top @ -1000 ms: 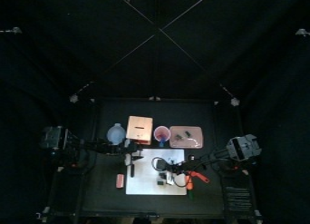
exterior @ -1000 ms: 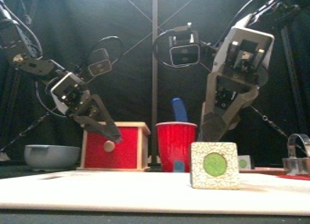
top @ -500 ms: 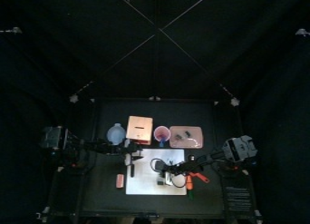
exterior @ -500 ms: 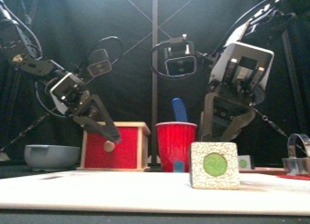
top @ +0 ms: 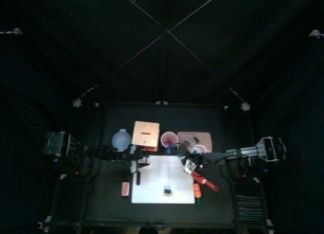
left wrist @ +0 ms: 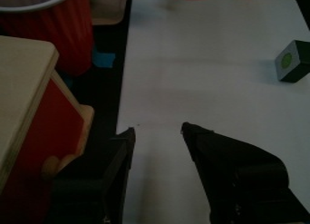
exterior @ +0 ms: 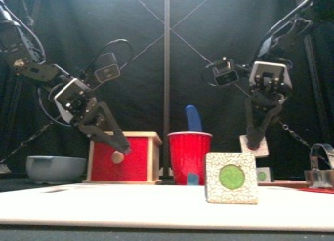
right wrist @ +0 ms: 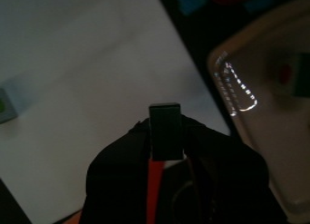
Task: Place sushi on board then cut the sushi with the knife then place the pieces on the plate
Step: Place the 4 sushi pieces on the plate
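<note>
A sushi piece [exterior: 231, 177] with a white speckled face and green centre stands on the white board [top: 162, 177], also seen in the left wrist view [left wrist: 291, 60]. My right gripper [exterior: 252, 141] hangs above the board's back right corner [top: 191, 166], shut on another dark sushi piece [right wrist: 164, 112]. The pink plate [top: 194, 140] lies just behind it, its rim [right wrist: 230, 69] beside the jaws. A red knife [top: 203, 184] lies at the board's right edge. A blue knife [exterior: 193, 116] stands in the red cup [exterior: 190, 155]. My left gripper [left wrist: 158, 132] hovers open over the board's left part.
The wooden box [exterior: 124, 157] with its red drawer front stands behind the board's left side, close to the left gripper. A blue-grey bowl [exterior: 55, 167] sits left of the box. The metal cutter [exterior: 319, 167] is at the right. A small orange toy [top: 124, 189] lies left of the board.
My right gripper has lifted and moved right and back from the board's middle toward the pink plate, carrying the dark piece. The left arm has not moved.
</note>
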